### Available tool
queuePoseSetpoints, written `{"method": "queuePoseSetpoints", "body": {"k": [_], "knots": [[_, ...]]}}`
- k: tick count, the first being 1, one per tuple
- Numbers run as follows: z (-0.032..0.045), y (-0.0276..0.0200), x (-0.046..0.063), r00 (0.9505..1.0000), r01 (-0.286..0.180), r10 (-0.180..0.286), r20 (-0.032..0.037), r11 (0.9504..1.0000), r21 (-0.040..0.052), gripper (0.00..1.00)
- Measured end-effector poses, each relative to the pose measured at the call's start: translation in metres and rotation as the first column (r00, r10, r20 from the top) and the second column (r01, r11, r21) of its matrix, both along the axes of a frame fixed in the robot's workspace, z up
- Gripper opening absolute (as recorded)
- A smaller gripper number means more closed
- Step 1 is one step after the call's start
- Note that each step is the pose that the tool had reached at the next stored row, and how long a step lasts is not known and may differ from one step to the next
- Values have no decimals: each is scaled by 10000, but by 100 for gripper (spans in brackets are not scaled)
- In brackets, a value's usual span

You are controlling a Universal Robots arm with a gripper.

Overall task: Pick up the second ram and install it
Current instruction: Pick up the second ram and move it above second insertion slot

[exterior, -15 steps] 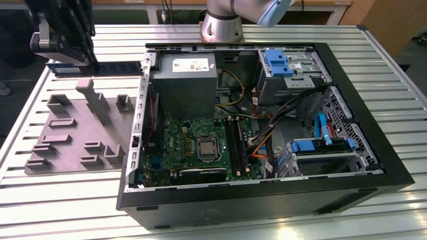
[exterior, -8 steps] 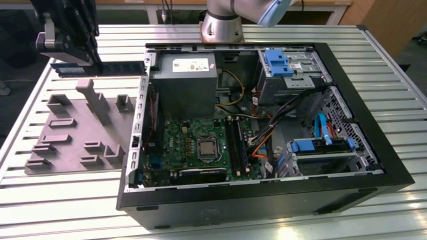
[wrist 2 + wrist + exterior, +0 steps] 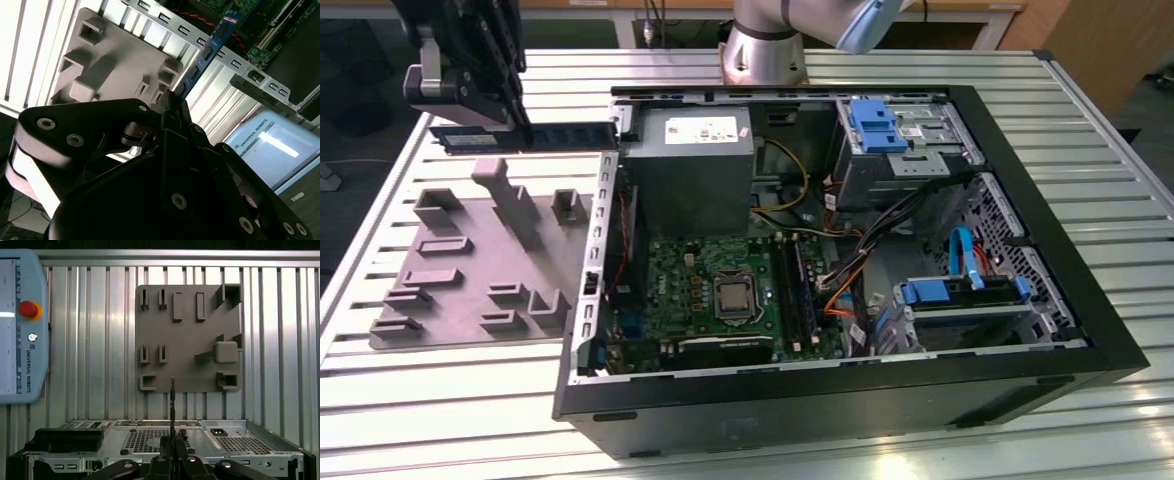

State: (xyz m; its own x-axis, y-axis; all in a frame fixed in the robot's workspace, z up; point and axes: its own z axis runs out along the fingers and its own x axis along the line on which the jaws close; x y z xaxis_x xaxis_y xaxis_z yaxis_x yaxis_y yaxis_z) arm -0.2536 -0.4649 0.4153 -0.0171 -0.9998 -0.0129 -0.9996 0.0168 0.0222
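The tool [image 3: 504,122] is clamped on the second ram [image 3: 567,134]. The stick is held level, long edge horizontal, above the slatted worktop [image 3: 440,400]. It sits at the far edge of the grey fixture plate [image 3: 467,270], just beside the open computer case [image 3: 1067,330], on the exterior view's left. In both wrist views the stick [image 3: 172,400] [image 3: 210,45] projects from the closed fingers [image 3: 167,107].
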Motion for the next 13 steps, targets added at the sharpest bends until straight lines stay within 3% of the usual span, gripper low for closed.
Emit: {"method": "queuePoseSetpoints", "body": {"k": [13], "knots": [[0,0,92,10000,0,0,-1,10000,-1,14]]}}
